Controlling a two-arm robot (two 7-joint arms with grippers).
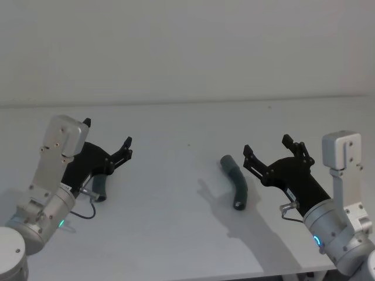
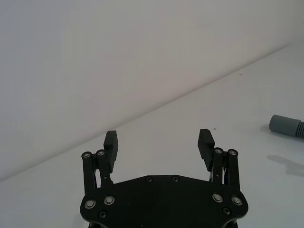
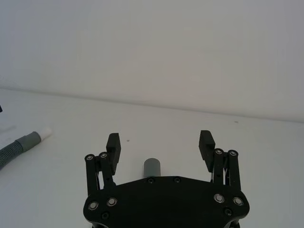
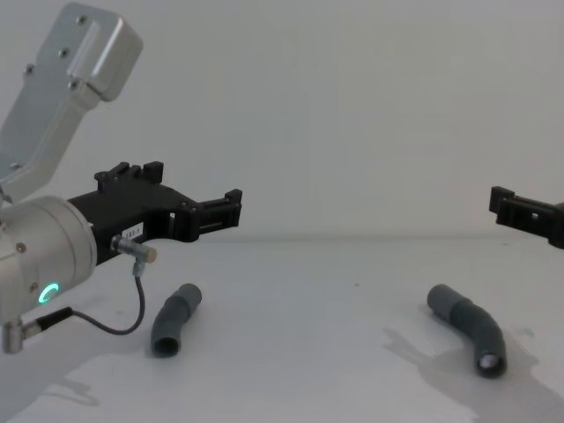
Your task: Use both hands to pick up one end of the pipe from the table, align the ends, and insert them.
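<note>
Approach step: nothing is yet lifted from the bench (image 1: pixel 176 123).
The left claw (image 1: pixel 108 133) and right claw (image 1: pixel 267 144) are held spread and empty, each near its own piece. The left pipe piece (image 1: pixel 99 187) and right pipe piece (image 1: pixel 235 184) lie well apart, so descent and closure are called for. The white tip (image 3: pixel 45 131), probably the insert end, is supplied by the right wrist view.

Plain, bare off-white wall (image 1: pixel 187 47) behind, softly and evenly lit
</note>
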